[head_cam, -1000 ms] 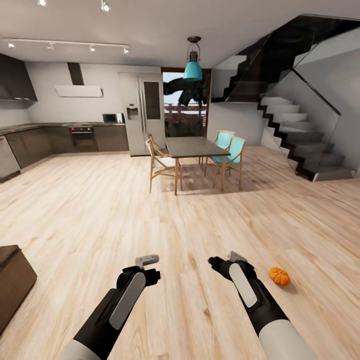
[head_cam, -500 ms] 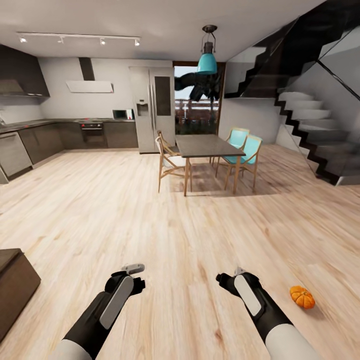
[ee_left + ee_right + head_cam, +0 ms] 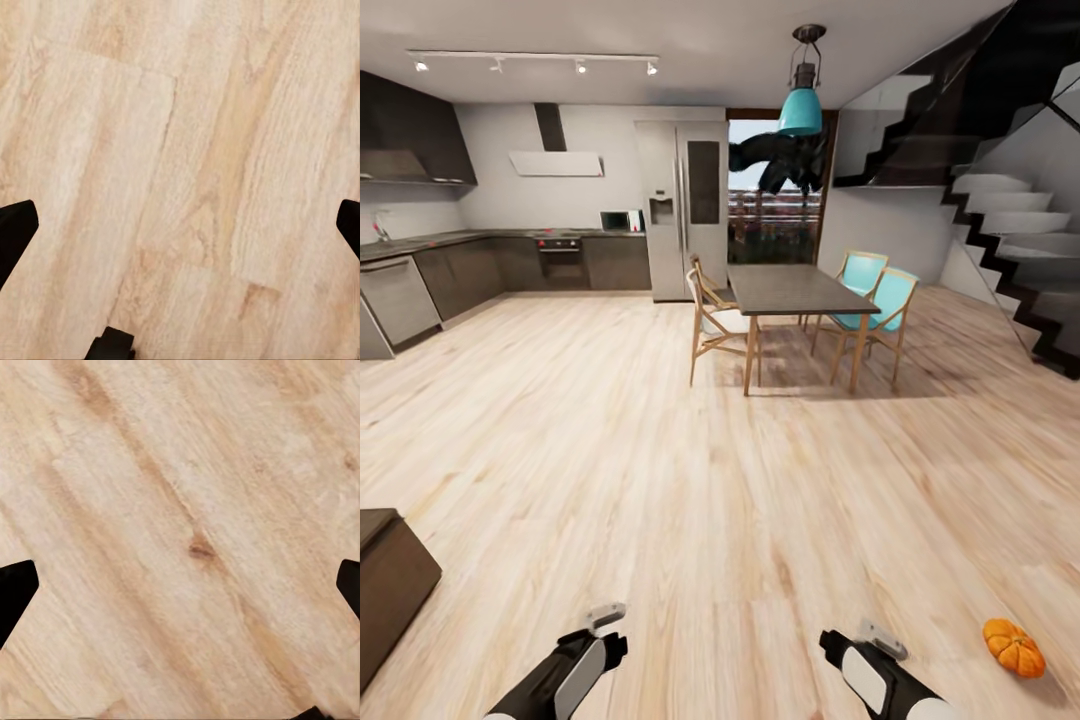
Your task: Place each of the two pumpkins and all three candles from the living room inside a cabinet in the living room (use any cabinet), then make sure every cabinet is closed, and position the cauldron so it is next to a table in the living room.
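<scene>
— Pale wood floor [image 3: 610, 450] runs across the whole room; what stands on it?

— A dark dining table [image 3: 797, 290] with chairs at the far side, and a dark-brown cabinet [image 3: 390, 585] corner at the floor's left edge.

— And the pumpkin [image 3: 1014, 647]?

— Orange, on the floor near its lower right corner, just right of the right gripper [image 3: 880, 640].

— The grippers?

— Left gripper [image 3: 605, 618] and right alike — fingertips spread wide, holding nothing, over bare boards.
</scene>
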